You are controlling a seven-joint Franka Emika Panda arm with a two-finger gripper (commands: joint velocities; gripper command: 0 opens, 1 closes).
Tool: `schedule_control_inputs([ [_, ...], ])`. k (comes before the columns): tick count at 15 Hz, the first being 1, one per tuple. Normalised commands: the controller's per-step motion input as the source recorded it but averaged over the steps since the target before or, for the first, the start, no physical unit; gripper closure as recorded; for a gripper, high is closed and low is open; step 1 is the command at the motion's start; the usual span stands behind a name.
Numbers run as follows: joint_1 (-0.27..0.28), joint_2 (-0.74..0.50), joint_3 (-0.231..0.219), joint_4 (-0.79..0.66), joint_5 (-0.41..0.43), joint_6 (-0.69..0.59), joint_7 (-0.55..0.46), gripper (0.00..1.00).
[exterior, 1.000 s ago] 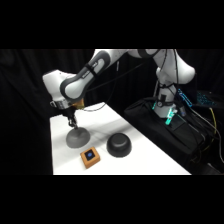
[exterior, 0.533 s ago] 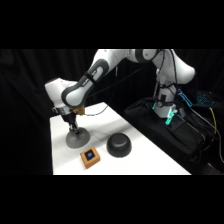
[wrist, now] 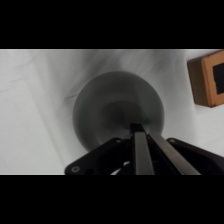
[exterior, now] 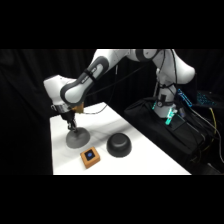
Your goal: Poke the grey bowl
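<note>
The arm is reaching over the table (exterior: 145, 150) from the upper right, and its gripper (exterior: 70, 126) is hanging directly above the grey bowl (exterior: 77, 138), which is sitting dome-up near the table's left side. In the side view the tip is appearing to touch the top of the dome, or to sit just above it; actual contact cannot be told from that angle. In the wrist view the bowl (wrist: 118, 112) is filling the middle of the picture, with the gripper (wrist: 139, 131) pointing at the dome a little off its centre. The fingers are lying together as one narrow bar, so the pincer is looking closed, with nothing held in it.

The black bowl (exterior: 119, 145) is standing well apart to the right of the grey one, and the orange block (exterior: 90, 157) with its blue centre is lying near the front edge between the two; its corner (wrist: 207, 80) is showing at the right of the wrist view.

By these pictures the poke itself is the step in hand. The next move calls for a short, gentle press straight down on the dome, if contact is not yet made, and then a clean lift upward. Because the dome is smooth and rounded, an off-centre push is likely to slide off or shove the bowl sideways.
</note>
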Motion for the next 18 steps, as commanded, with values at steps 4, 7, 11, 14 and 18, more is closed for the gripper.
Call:
schedule_control_inputs([
  [4, 0.047, -0.53, -0.047, -0.32, -0.044, -0.27, -0.02, 0.68],
  [7, 0.105, -0.53, -0.088, -0.32, -0.113, -0.31, 0.08, 0.48],
  [11, 0.115, -0.51, -0.084, -0.34, -0.131, -0.23, 0.1, 0.01],
  [14, 0.108, -0.45, -0.086, -0.32, -0.132, -0.15, 0.13, 0.0],
  [18, 0.103, -0.35, -0.079, -0.27, -0.138, -0.06, 0.11, 0.0],
])
